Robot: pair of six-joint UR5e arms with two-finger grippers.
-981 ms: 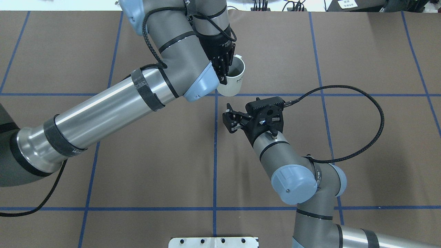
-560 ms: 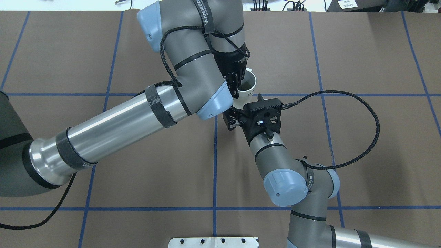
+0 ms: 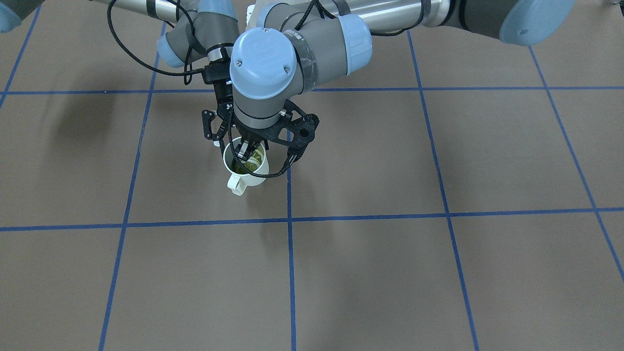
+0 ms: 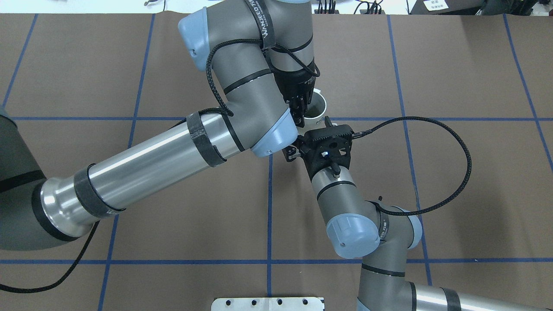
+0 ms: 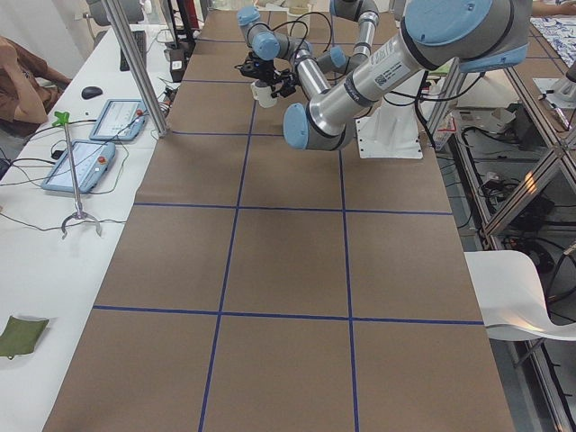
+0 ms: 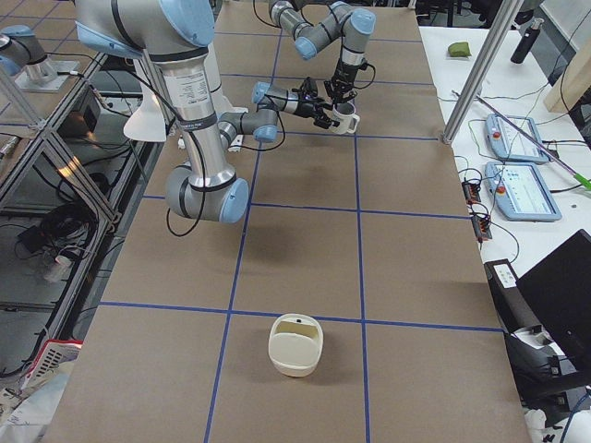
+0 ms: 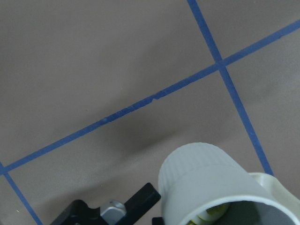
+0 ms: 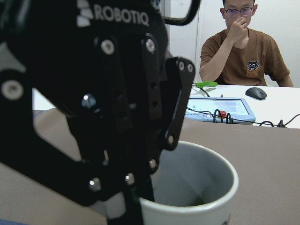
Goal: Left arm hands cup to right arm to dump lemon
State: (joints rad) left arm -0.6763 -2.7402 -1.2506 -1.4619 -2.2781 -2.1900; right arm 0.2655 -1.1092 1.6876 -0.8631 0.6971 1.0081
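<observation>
closure of the gap showed overhead: the right gripper [image 4: 290, 152], jaws spread, had advanced to just beside the cup [image 4: 317, 108], which the left gripper [image 4: 301, 113] had carried nearer, pinching its rim. front-on, the lemon [image 3: 252, 159] lay inside, so handover looked close. from the right end, bare mat [image 6: 305, 240] surrounded the meeting point, its edges well apart, and a cream container [image 6: 295, 346] sat far off.

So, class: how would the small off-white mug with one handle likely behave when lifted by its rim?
Probably rigid: the off-white mug looks round where the left hand pinches its rim. Gripped on one side, it could tilt. The yellow-green lemon inside may shift.
</observation>
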